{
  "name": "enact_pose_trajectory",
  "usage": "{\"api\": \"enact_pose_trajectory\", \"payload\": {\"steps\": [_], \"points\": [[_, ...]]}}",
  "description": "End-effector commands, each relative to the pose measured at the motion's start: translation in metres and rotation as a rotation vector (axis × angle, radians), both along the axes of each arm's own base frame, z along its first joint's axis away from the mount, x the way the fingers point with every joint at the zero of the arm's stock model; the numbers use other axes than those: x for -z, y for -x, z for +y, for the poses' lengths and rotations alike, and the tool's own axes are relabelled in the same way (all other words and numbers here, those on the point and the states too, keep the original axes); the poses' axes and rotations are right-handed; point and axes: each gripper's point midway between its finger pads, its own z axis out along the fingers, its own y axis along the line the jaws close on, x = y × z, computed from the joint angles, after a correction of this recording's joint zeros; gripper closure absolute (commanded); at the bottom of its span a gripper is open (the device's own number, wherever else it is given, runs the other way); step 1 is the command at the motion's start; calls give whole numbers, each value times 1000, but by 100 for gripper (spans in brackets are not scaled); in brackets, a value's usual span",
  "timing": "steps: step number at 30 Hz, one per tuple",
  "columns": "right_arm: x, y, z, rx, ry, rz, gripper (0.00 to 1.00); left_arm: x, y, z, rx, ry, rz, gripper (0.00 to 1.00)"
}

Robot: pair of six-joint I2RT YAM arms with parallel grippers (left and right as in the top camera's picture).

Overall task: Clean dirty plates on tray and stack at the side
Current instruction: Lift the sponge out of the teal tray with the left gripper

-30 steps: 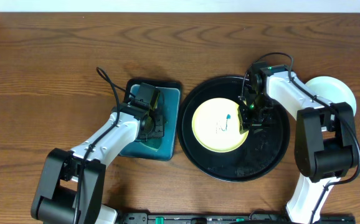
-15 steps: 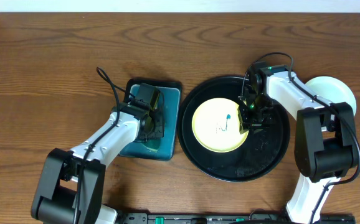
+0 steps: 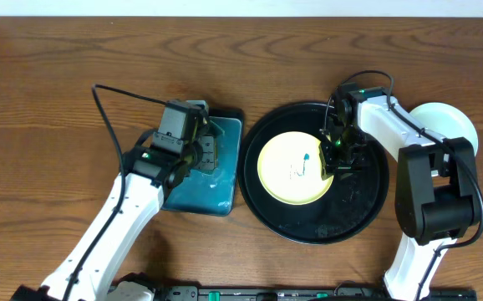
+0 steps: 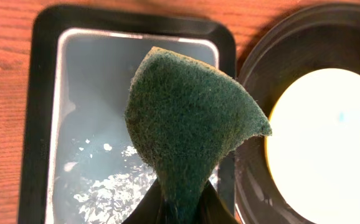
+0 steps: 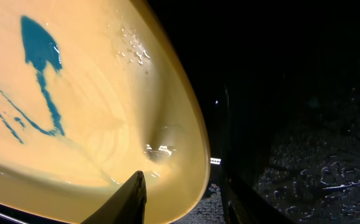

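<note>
Raised off the teal tray (image 4: 86, 81) since before, the sponge (image 4: 189, 118) is clamped by the left gripper (image 4: 180, 208); the yellow plate's rim is between the open fingers of the right gripper (image 5: 180, 199).

Both arms are built of smooth white shell links joined by chunky black joint housings: the left arm (image 3: 112, 221) comes in from the lower left of the overhead frame, and the right arm (image 3: 392, 130) fills its right side. A thin black cable (image 3: 116, 92) loops off the left arm toward the upper left, a shorter cable (image 3: 367, 75) arches over the right arm's wrist, and small green lights (image 3: 360, 90) glow on the black wrist blocks. The left gripper (image 3: 204, 157) and right gripper (image 3: 339, 157) are matte black, their fingers (image 4: 144, 211) plain dark wedges at the bottom edge of the wrist views
</note>
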Motion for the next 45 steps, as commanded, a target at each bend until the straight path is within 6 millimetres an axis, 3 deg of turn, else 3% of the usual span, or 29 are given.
{"api": "enact_pose_trajectory", "payload": {"steps": [1,45], "points": [[4,4,2,3,6,18,62,-16,-3,0,8,0,-48,92],[4,4,2,3,6,18,62,-15,0,1,9,-3,-36,92]]}}
